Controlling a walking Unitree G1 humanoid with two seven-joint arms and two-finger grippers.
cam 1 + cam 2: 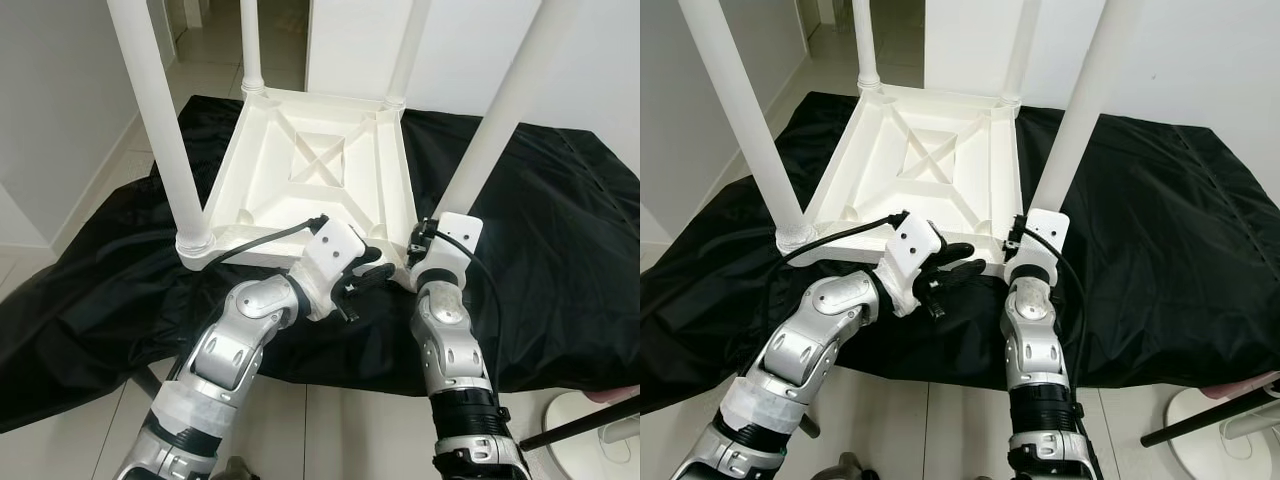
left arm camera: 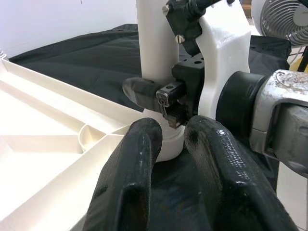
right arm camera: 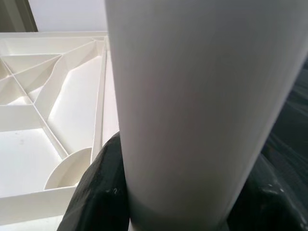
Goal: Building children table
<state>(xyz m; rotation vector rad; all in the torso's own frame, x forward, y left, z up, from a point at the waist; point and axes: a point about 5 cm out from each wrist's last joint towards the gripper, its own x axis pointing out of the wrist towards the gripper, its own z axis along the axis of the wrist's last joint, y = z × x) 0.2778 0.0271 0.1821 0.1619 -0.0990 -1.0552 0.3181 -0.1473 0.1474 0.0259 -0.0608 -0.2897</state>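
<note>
Right gripper [image 2: 166, 98] pinches my upright table leg [image 1: 490, 140] at its base, left gripper [image 1: 362, 283] just beside, fingers slightly spread.

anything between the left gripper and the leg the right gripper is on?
Nothing. In the left wrist view the left gripper points straight at the table leg, with bare black cloth below; the right gripper clamps that leg's base.

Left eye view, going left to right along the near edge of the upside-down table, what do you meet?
Near-left table leg → left pincer → right pincer, closed on the near-right table leg.
</note>
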